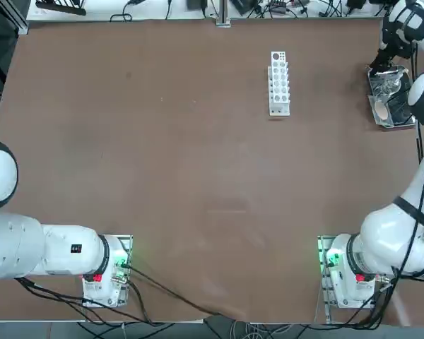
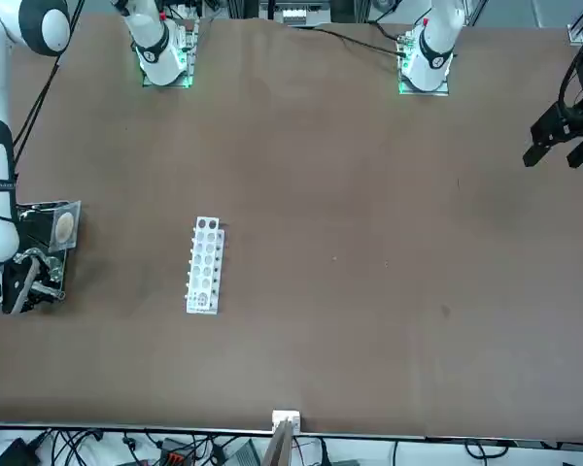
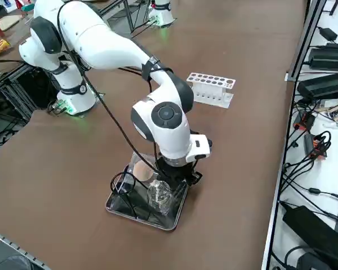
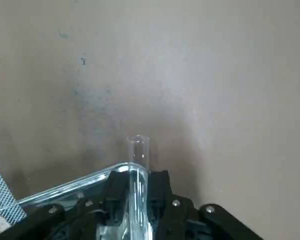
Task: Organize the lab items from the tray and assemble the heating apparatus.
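Down at the desk's [image 3: 56, 169] right edge, the right pincer [image 4: 138, 187] pinches a clear glass test tube [image 4: 138, 165] over the metal tray [image 3: 172, 216].
Left to right in the right side view, the tray holds a dark wire-legged stand [image 3: 124, 188], the grey mesh square with its tan round centre [image 3: 141, 169], and clear glassware [image 3: 159, 196]. The tube's long axis runs along the fingers, its open mouth pointing out past the tray's rim. Well apart stands the white holed rack [image 3: 211, 89].
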{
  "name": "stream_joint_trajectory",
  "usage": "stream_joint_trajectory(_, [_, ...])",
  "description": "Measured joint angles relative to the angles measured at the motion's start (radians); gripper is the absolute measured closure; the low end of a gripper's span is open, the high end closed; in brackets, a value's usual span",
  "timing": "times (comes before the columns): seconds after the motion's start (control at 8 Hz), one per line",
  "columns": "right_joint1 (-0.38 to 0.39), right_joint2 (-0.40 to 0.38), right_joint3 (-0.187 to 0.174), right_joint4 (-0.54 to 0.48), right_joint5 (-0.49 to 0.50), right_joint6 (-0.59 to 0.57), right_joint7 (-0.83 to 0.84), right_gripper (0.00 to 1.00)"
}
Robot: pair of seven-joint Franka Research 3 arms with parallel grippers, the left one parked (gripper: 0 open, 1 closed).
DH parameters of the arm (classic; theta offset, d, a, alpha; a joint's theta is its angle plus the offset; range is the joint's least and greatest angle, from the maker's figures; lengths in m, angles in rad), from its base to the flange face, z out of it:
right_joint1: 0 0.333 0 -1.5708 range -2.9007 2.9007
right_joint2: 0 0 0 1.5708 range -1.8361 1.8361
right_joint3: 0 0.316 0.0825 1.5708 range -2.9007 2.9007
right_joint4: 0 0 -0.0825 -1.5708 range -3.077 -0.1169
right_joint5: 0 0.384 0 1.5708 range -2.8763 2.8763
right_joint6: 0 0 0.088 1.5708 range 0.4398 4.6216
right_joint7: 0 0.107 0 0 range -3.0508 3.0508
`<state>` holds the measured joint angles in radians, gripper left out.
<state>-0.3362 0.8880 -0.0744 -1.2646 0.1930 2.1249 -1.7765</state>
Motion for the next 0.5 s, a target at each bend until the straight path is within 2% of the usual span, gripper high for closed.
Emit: stream_joint_trajectory(0.5, [0.000, 0.000, 0.000, 0.022, 0.000, -0.011, 0.000, 0.78])
